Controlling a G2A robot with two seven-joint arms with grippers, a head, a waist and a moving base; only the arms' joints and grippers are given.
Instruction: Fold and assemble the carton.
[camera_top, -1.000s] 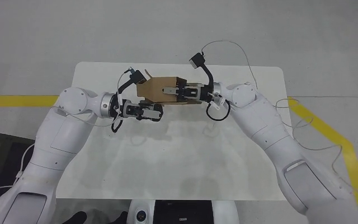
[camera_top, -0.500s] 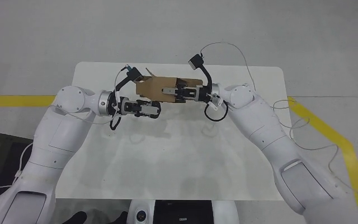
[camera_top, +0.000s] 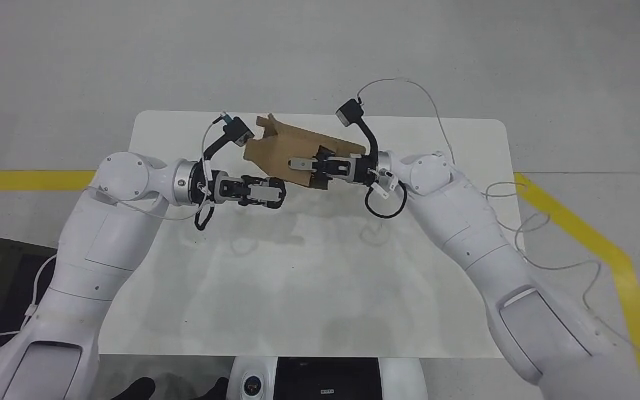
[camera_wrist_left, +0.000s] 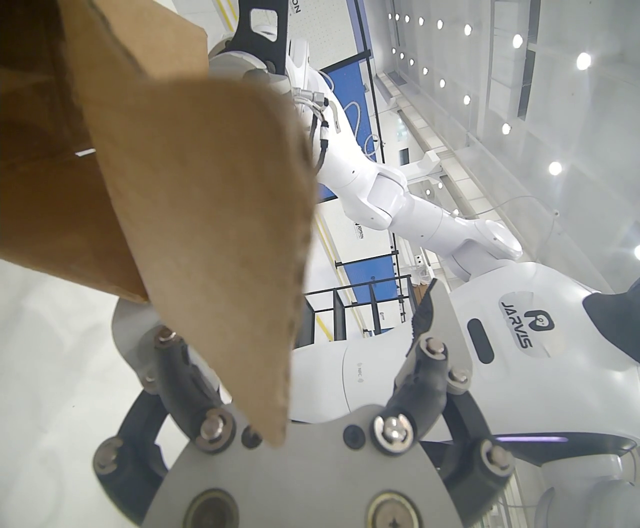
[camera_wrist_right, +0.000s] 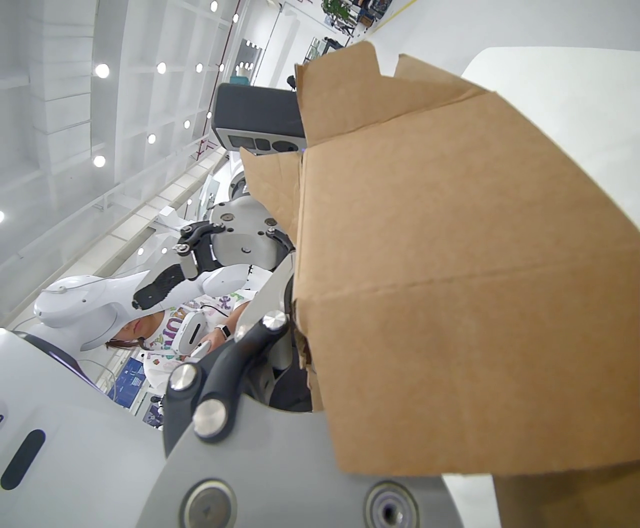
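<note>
Right gripper (camera_top: 300, 163) clamps the tilted carton (camera_top: 275, 145); left gripper (camera_top: 280, 192) (fingers spread wide) straddles its flap (camera_wrist_left: 210, 200)

text log | carton (camera_top: 280, 145): none readable | table (camera_top: 400, 300): none readable

My rig, seen from above: the left arm (camera_top: 120, 200) and right arm (camera_top: 470, 230) wear glossy white rounded shells with black wrist sections; a thin grey cable (camera_top: 400, 74) loops off the right. Close up: grey mounting plate (camera_wrist_left: 310, 470), silver screws (camera_wrist_left: 395, 432), black ribbed fingers (camera_wrist_left: 421, 322).
</note>
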